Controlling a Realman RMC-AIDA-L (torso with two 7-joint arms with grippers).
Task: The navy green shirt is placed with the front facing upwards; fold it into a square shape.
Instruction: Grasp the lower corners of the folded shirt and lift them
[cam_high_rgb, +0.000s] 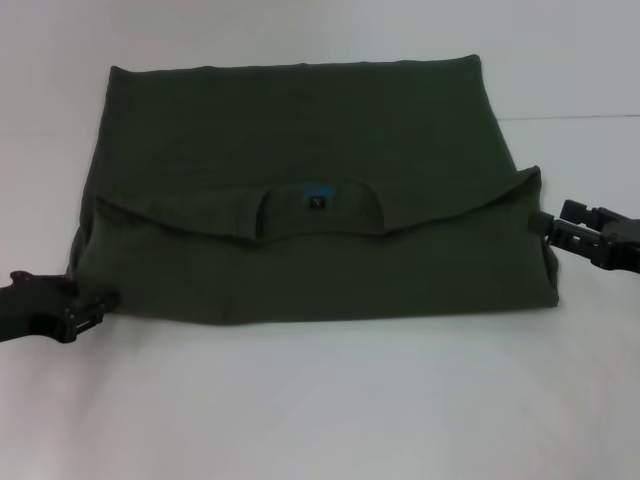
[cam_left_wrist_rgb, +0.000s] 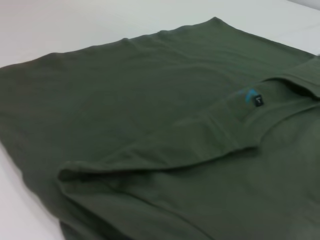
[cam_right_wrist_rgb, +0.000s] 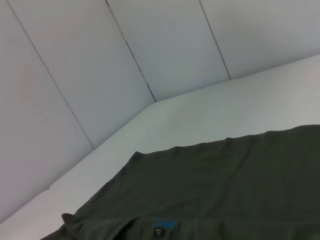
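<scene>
The dark green shirt (cam_high_rgb: 300, 140) lies on the white table, folded into a wide rectangle. Its top part is folded down over the body, so the ribbed collar (cam_high_rgb: 318, 222) with a small black-blue label (cam_high_rgb: 318, 201) sits mid-shirt, and no print shows. My left gripper (cam_high_rgb: 88, 308) rests low on the table at the shirt's near left corner, touching its edge. My right gripper (cam_high_rgb: 545, 224) is at the shirt's right edge, beside the fold's tip. In the left wrist view the shirt (cam_left_wrist_rgb: 125, 100) and label (cam_left_wrist_rgb: 257, 101) fill the picture. The right wrist view shows the shirt (cam_right_wrist_rgb: 225, 180) and label (cam_right_wrist_rgb: 159, 232) from low down.
The white table (cam_high_rgb: 320, 400) extends in front of the shirt and to both sides. Pale wall panels (cam_right_wrist_rgb: 100, 60) rise behind the table's far edge in the right wrist view.
</scene>
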